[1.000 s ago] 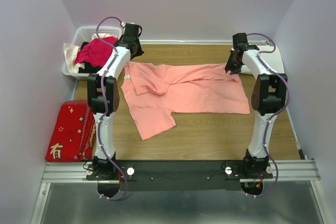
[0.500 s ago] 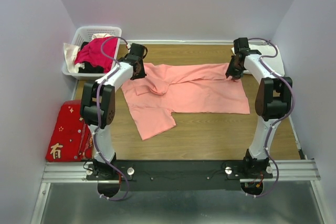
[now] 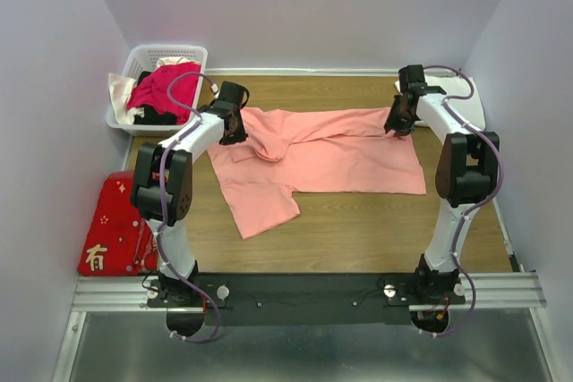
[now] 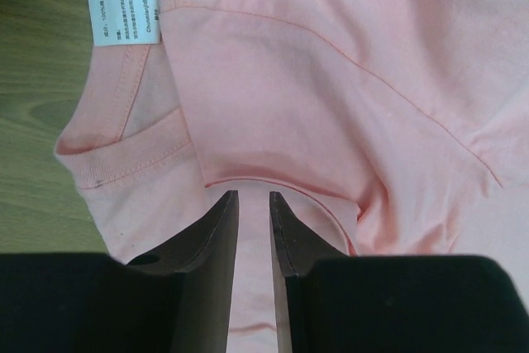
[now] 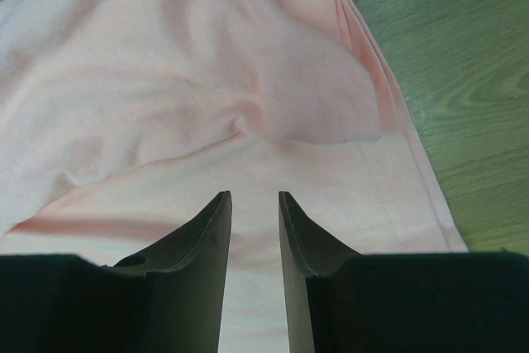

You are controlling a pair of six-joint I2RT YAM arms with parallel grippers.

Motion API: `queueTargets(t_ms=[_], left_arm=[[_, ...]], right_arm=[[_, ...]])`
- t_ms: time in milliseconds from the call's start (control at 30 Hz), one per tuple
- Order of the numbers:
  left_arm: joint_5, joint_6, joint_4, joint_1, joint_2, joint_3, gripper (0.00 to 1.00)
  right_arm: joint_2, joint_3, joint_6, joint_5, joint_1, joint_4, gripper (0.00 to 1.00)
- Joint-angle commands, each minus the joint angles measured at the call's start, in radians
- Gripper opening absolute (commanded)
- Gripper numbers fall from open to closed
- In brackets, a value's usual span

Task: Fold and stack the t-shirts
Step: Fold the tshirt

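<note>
The pink tee is being borne, spread but rumpled, by the far half of the surface, with one sleeve pointing toward the arms. The left gripper is being poised at its collar, beside the white label, and the right gripper at its far right corner. Both pairs of jaws are being held slightly parted, with nothing seen pinched. A basket of clothes and a red cloth are being seen at the left.
</note>
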Motion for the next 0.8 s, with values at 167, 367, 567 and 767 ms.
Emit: queueTargets(t_ms=[167, 367, 567, 767], left_arm=[[-0.072, -0.045, -0.042, 0.011, 0.027, 0.017, 0.36], [-0.089, -0.045, -0.053, 0.021, 0.046, 0.021, 0.39], [-0.067, -0.036, -0.034, 0.031, 0.066, 0.005, 0.39], [-0.023, -0.026, -0.01, 0.031, 0.077, -0.006, 0.37]], right_arm=[[-0.017, -0.001, 0.006, -0.011, 0.005, 0.014, 0.38], [-0.001, 0.01, 0.008, -0.019, 0.005, 0.013, 0.38], [0.012, 0.016, 0.008, -0.017, 0.005, 0.013, 0.38], [0.019, 0.022, 0.009, -0.013, 0.006, 0.011, 0.38]])
